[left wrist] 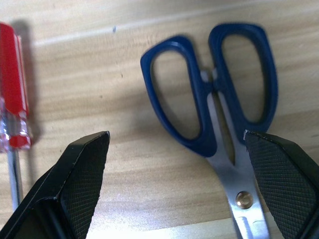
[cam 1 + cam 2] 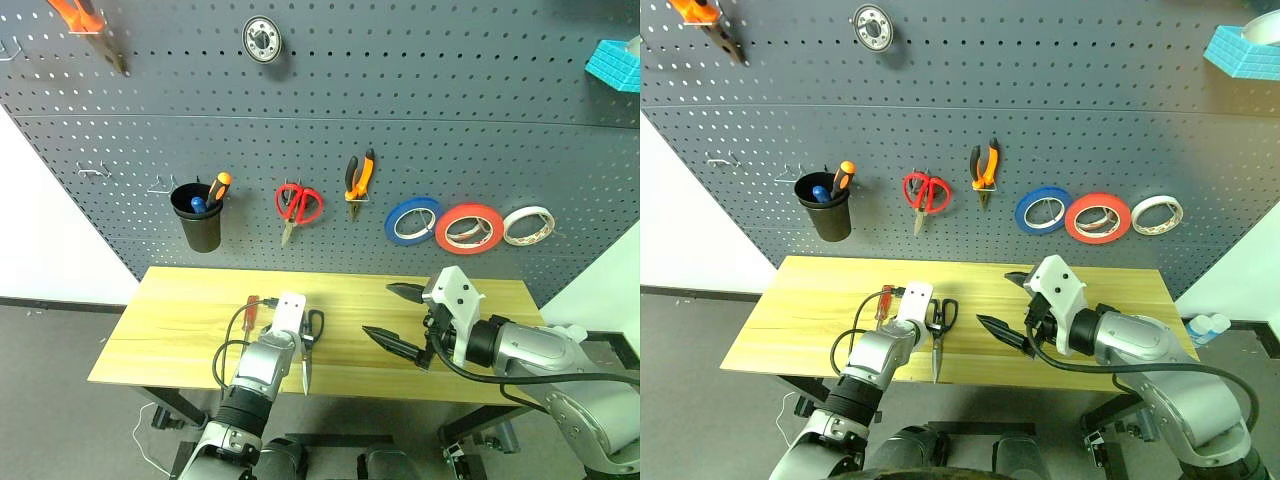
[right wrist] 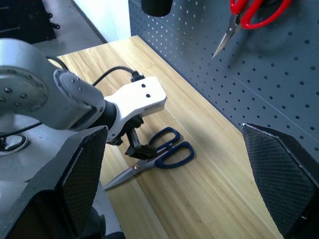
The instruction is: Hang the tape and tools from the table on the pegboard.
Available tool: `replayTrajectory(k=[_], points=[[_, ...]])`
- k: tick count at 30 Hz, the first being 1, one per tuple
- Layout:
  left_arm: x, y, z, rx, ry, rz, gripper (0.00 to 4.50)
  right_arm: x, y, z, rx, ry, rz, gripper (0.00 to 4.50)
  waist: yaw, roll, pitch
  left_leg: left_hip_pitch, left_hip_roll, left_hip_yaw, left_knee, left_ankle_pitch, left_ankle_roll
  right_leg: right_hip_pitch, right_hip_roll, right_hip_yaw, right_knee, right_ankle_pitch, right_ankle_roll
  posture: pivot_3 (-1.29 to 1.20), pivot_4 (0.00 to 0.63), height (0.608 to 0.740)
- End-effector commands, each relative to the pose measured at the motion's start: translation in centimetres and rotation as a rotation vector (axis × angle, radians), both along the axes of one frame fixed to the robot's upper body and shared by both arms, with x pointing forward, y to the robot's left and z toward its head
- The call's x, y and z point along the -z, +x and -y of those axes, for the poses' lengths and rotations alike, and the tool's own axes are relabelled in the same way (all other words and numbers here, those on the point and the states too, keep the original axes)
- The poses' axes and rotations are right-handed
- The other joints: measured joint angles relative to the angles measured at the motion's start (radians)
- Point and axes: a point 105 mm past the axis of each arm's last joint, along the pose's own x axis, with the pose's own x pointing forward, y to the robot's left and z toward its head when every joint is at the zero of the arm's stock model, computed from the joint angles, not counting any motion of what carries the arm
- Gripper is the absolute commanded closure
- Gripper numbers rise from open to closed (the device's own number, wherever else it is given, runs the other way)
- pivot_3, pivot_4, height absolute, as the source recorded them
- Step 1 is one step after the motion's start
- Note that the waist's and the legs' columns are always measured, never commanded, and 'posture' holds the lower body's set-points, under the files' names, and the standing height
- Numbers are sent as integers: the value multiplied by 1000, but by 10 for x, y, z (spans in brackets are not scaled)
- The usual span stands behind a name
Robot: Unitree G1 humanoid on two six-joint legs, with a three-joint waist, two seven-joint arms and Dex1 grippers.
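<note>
On the light wood table lie a red-handled screwdriver and dark-handled scissors, handles toward the pegboard. My left gripper is open and tipped down just above the scissors' handles. One fingertip is by the pivot; the other is over bare wood between the scissors and the screwdriver. My right gripper hovers open and empty above the table's right half. The red tape and the small orange-and-black pliers hang on the pegboard.
Also on the pegboard are a black cup with screwdrivers, red scissors, a blue tape roll, a white tape roll, large orange pliers and a round metal part. Bare hooks stand at the left.
</note>
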Motion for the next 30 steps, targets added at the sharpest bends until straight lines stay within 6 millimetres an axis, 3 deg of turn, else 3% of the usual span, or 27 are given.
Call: replayTrajectory(k=[1,13,24,30], points=[[-7,0,10,23,-19,-3,0,-8,3,0,4,7,50,7,0,0,-3,0,0,0,0,0,0,0,0,0,0,0,0,-90,0,718],[14,-19,23,-47,-114,-201,0,-10,3,-3,9,14,62,7,-1,0,-4,0,0,0,0,0,0,0,0,0,0,0,0,-109,0,718],[24,-20,50,-99,-201,-278,0,-9,0,-2,14,4,60,7,-13,1,-11,0,0,0,3,-1,1,1,0,0,0,0,0,-136,0,718],[26,-20,50,-111,-185,-294,0,-8,1,-1,23,-2,61,7,-27,3,-13,1,0,0,9,-2,3,5,0,0,1,1,2,-135,0,718]])
